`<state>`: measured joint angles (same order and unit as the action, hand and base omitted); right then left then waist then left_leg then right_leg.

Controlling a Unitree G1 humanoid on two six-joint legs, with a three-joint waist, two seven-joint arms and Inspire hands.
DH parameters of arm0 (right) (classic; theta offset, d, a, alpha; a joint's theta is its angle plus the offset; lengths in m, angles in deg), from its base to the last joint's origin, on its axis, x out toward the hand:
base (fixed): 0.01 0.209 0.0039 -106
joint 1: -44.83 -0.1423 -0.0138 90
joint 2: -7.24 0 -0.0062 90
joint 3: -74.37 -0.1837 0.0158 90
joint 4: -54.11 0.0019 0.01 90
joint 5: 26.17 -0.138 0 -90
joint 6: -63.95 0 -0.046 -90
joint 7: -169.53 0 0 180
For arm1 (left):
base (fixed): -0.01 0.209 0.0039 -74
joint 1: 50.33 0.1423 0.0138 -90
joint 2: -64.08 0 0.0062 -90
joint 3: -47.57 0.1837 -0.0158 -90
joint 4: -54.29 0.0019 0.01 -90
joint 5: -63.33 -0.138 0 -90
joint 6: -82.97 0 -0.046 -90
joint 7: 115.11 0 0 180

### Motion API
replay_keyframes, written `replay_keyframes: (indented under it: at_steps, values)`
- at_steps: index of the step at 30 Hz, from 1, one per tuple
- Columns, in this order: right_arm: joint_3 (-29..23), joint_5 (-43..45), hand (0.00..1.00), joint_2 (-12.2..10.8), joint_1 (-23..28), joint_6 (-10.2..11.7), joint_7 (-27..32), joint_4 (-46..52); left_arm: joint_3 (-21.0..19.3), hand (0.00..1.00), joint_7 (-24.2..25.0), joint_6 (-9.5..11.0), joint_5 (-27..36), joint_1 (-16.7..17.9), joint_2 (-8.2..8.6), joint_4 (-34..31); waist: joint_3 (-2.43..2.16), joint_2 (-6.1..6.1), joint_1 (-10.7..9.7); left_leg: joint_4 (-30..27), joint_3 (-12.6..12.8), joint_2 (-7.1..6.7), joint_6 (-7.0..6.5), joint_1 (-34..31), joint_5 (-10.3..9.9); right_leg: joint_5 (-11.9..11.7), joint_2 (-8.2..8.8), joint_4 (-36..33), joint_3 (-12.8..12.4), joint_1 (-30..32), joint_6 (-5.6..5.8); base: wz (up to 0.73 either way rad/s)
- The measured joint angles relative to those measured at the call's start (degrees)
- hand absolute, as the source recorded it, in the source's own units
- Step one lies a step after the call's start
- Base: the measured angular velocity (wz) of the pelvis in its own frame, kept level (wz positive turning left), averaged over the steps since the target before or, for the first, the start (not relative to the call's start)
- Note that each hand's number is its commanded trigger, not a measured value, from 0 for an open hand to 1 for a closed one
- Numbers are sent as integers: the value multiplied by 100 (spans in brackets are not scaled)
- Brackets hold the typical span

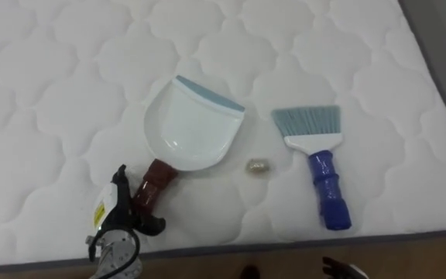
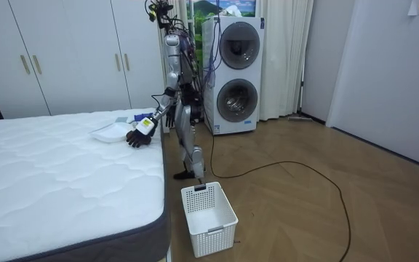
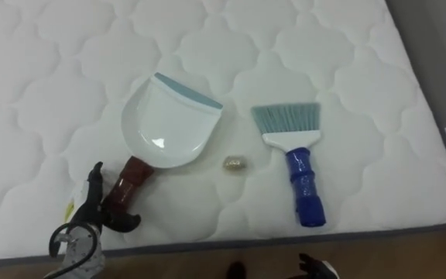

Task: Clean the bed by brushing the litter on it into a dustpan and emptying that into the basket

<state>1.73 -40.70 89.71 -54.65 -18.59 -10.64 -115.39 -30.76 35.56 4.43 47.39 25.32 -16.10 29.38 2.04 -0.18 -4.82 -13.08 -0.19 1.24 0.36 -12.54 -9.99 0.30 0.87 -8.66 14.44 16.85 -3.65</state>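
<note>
Three things lie near the front edge of the bed's white mattress [image 1: 68, 93]. They are a white dustpan [image 1: 192, 128] with a red-brown handle [image 1: 155, 184], a small pale scrap [image 1: 257, 166] just right of it, and a blue-handled brush [image 1: 320, 159] further right, bristles pointing away. The robot's left hand [image 1: 114, 232] is at the handle's end, its dark fingers [image 1: 119, 180] spread open on either side, gripping nothing. In the room view the robot stands at the bed's side, with a white basket [image 2: 208, 218] on the floor nearby.
</note>
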Motion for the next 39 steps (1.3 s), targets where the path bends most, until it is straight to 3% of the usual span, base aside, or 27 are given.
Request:
replay_keyframes:
  at_steps: [13, 19, 30, 39]
  values:
    - [-2, -306, 0, 4, 78, -10, 6, 64, 31, 0, -37, -53, 3, 0, 50, 1, 14, 24, -53, -26, 7, 7, 0, -25, 0, 11, 11, -16, 28, 8, -7, 1]
    - [0, -299, 0, 4, 57, -116, 42, 97, 28, 0, -42, -122, 25, -15, 98, 1, 14, 23, -68, -39, 31, 9, 0, -59, 0, 9, 19, -35, 9, 50, -10, -1]
    - [108, -297, 0, -4, -87, -129, 47, 123, 26, 0, -35, -199, 66, -360, 94, 12, 27, 4, -281, -110, 122, 3, -3, -287, 9, 61, 91, -312, -21, 403, -55, -2]
    - [150, -312, 0, -11, -153, -141, 87, 164, 33, 0, 30, -241, 70, -427, 91, 10, 62, -50, -296, -223, 141, -3, -1, -429, 9, 109, 113, -420, -25, 551, -58, 3]
